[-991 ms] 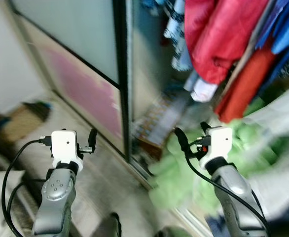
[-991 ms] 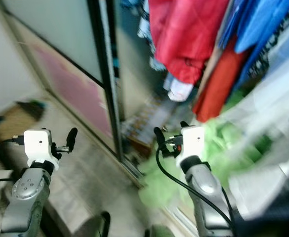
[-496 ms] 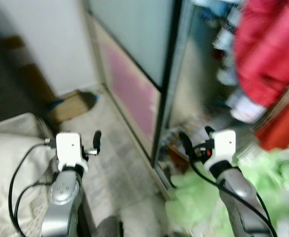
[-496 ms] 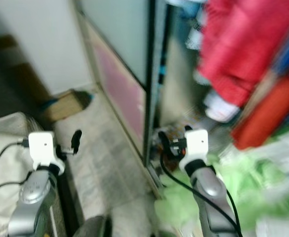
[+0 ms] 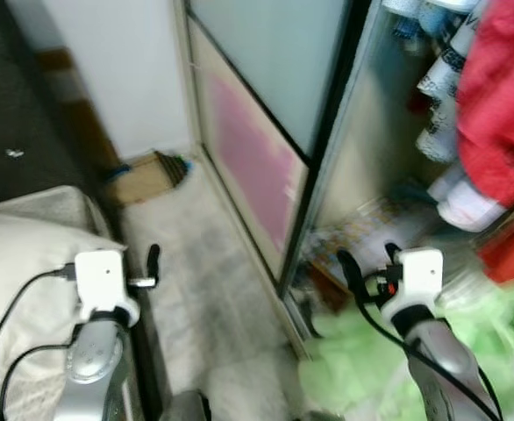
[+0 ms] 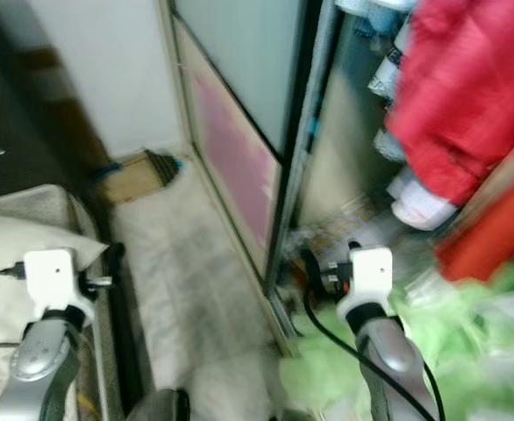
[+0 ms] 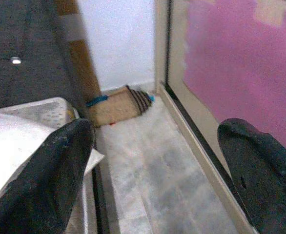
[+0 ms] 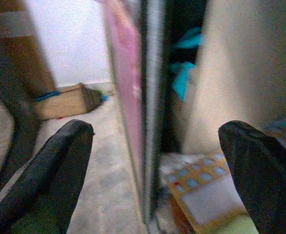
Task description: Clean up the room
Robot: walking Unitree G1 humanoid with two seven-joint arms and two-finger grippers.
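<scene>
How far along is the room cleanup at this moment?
Nothing looks done yet. Both grippers are open and hold nothing: left gripper, right gripper. Left to do: the green heap and patterned box at the open wardrobe's foot, and the brown item by the wall.

Sliding wardrobe door [image 5: 266, 132] ahead, centre; open wardrobe to its right, hanging jacket [image 5: 503, 96] inside, patterned box [image 5: 362, 230] on the wardrobe floor below it; heap of cloth [image 5: 362, 368] at lower right, before the opening; bed [image 5: 20, 263] at left; cardboard box [image 5: 143, 175] on the floor by the far wall, between bed and door.
</scene>
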